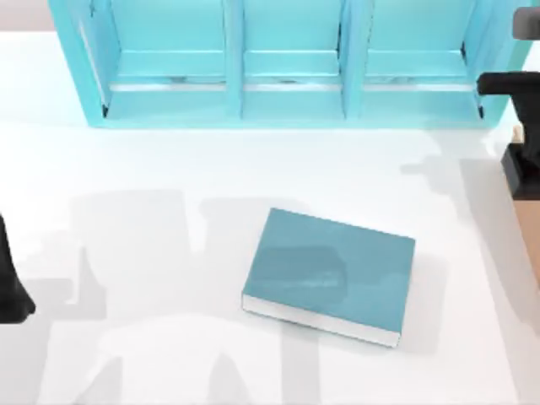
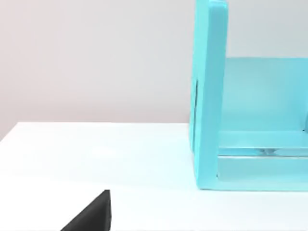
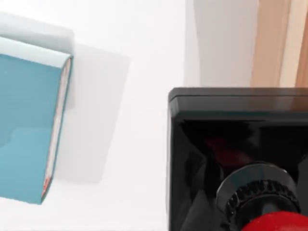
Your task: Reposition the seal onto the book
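Top view: the book (image 1: 331,274) lies flat near the middle of the white surface (image 1: 169,177), its long axis slightly askew, bare on top.
Shelf unit (image 1: 287,59): stands along the far edge, well apart from the book.
Seal (image 3: 240,168): in the right wrist view its black block base and red knob sit close under the camera, apparently carried by the right arm; whether the jaws pinch it I cannot tell.
Right arm (image 1: 515,126): at the right edge, the nearer one to the seal.
Key relation: the book lies to the left of the seal, well apart.
Left arm (image 1: 13,287): parked at the left edge.
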